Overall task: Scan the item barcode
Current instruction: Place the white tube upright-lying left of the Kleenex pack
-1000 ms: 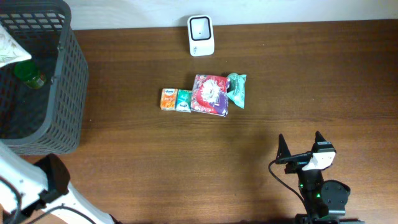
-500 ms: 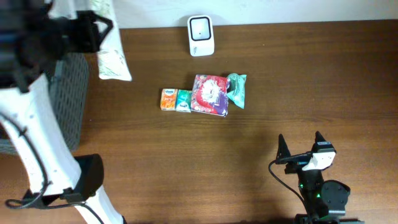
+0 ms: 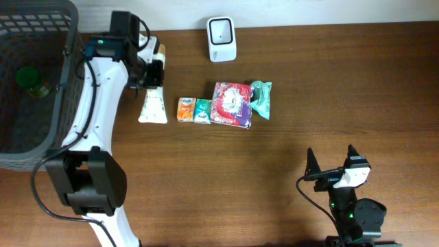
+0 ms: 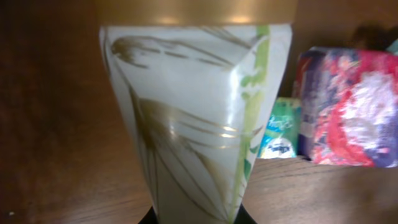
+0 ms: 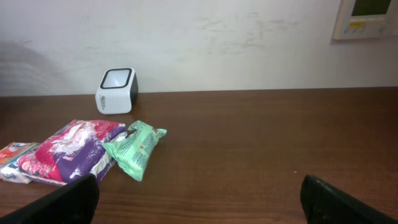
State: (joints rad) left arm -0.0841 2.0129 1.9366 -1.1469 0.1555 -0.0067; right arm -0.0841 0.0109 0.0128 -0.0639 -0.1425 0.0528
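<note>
Overhead, the white tube with a green leaf print is held around its middle by the left gripper, whose jaws are closed tight on it. The tube's wide end points away from the gripper toward the near side of the table. Whether that end rests on the wood cannot be told. In the left wrist view the tube fills the frame, with a gold band across its narrow end.

The barcode scanner stands at the far edge of the table, well to the right of the tube and apart from it. Just right of the tube's wide end a row of goods lies side by side: an orange pack, a teal pack, a red-and-purple pack and a green pouch.

A dark basket sits left of the left arm, with a green item inside it.

The right gripper sits at the near right of the table, jaws spread wide and holding nothing.
</note>
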